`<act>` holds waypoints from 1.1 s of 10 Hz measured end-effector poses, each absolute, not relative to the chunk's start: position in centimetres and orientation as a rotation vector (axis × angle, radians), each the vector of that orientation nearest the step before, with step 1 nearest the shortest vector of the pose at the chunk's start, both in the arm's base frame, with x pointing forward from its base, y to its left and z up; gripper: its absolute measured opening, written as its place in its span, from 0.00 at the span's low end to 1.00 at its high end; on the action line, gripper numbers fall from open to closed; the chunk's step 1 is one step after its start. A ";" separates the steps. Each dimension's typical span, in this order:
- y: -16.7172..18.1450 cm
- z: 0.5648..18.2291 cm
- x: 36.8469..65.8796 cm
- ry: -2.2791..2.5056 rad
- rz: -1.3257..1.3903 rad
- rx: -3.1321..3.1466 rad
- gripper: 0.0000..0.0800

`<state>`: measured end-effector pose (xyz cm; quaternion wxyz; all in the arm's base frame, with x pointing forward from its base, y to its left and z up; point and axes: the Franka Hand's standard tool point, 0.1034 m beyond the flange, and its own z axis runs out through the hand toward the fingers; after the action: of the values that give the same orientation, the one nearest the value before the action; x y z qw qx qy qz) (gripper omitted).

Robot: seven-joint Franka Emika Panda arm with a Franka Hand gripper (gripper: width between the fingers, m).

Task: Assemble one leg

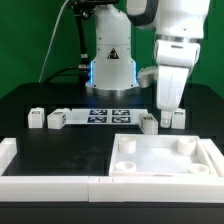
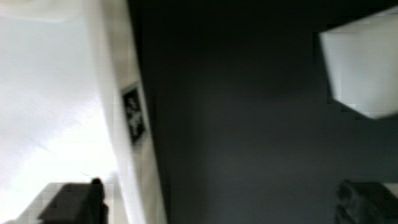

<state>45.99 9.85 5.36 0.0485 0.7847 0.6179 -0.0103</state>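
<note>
White leg beside tray-like part; gripper, jaws wide, hovers above. Centre it over the leg before descending.

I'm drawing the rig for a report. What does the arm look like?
The arm is glossy white with rounded shells and a black band at a joint. Its base column is white, bears a black triangle mark and glows blue low down. The jaws are white with dark pads.
</note>
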 end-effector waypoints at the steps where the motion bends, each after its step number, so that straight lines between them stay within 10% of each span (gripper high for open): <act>1: 10.3 6.2 45.2 1.848 -0.020 2.413 0.81; 11: 11.5 5.6 44.0 0.653 0.030 3.029 0.81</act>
<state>44.05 11.49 5.65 0.0213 0.9773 0.2106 0.0097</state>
